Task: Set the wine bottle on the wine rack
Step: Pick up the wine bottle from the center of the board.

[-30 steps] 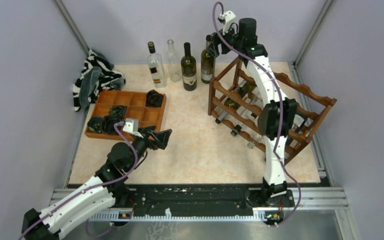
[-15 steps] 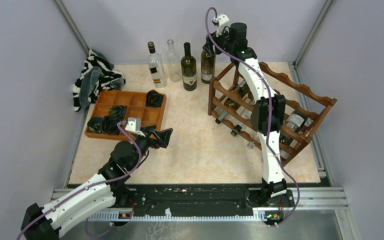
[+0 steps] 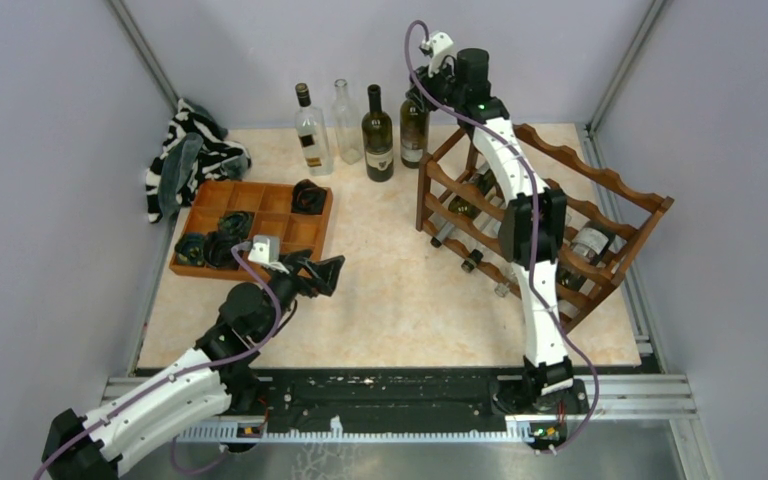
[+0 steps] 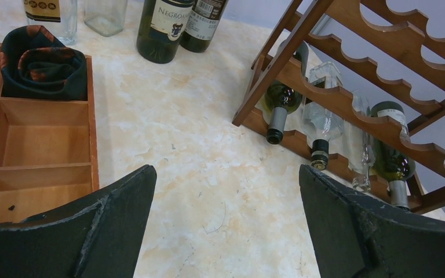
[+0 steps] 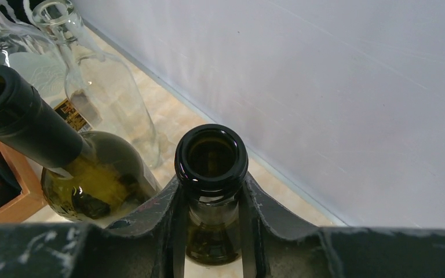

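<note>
**A:** Dark green glass fills the middle of the right wrist view: the wine bottle [image 5: 211,155], upright, round-lipped, uncorked. How is it held?

**B:** The right gripper [image 5: 211,194] is clamped on the neck just under the lip, with a scuffed black finger [image 5: 165,213] pressed to each side. The body is partly hidden by the fingers below.

**A:** And from above?

**B:** It is found at 12 o'clock on the marbled table [image 3: 390,290], last in a row of four bottles, just beside the wine rack [image 3: 628,196]. Its neck is hidden by the wrist. The rack, reddish-brown wood with scalloped rails, is set at 2 o'clock. Bottles lie in it, partly masked by the arm.

**A:** The left gripper [image 3: 325,272]?

**B:** Spread wide, nothing held, at 8 o'clock near the wooden compartment tray [image 3: 260,200].
</note>
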Tool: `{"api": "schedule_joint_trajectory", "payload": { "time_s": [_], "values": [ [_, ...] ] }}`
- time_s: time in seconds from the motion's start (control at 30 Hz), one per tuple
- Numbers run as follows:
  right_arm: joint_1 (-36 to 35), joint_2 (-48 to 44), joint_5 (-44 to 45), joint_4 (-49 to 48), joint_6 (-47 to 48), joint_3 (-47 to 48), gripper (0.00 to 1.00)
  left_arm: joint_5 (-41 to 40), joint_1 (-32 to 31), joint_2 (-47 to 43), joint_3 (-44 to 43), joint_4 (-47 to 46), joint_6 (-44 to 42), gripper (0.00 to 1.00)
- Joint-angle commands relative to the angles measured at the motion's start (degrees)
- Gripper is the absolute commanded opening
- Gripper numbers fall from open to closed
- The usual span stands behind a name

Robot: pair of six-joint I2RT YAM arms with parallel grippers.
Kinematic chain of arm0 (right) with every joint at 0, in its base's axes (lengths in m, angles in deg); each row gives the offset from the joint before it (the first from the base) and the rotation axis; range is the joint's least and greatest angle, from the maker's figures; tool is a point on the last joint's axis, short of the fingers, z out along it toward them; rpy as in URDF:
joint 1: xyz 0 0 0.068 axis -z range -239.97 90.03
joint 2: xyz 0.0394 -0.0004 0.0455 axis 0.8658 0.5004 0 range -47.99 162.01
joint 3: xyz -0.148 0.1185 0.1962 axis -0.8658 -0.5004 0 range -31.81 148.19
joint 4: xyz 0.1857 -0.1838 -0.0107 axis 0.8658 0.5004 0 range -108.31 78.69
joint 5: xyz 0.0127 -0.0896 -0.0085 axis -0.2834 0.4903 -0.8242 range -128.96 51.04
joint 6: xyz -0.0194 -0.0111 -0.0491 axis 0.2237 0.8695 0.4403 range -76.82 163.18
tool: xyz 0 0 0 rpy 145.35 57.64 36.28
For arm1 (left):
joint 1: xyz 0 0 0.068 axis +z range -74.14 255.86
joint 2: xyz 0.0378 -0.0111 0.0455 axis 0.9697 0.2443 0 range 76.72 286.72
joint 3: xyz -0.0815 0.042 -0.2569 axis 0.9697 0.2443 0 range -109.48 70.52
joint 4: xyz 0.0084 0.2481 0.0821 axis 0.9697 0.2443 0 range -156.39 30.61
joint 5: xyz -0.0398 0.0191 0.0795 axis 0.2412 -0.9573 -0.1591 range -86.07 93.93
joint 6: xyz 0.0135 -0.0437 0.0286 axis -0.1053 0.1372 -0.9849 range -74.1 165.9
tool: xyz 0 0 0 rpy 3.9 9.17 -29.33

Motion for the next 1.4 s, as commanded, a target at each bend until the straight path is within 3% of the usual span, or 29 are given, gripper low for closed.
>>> {"api": "schedule_joint_trajectory", "payload": {
  "time_s": [0.0, 0.83, 1.37],
  "values": [
    [-0.4, -2.3, -1.6, -3.3, 1.7, 4.9, 0.02, 0.6, 0.2, -0.8, -0.5, 0.2, 0.1, 0.98],
    [-0.4, -16.8, -7.9, 1.5, 1.5, -3.8, 0.00, 9.3, 0.2, -2.7, 1.0, -0.6, 4.7, 0.98],
    [-1.1, -25.7, -19.2, 2.2, -1.1, -13.1, 0.00, 11.8, 0.2, -5.4, 1.4, -0.6, 6.8, 0.98]
  ]
}}
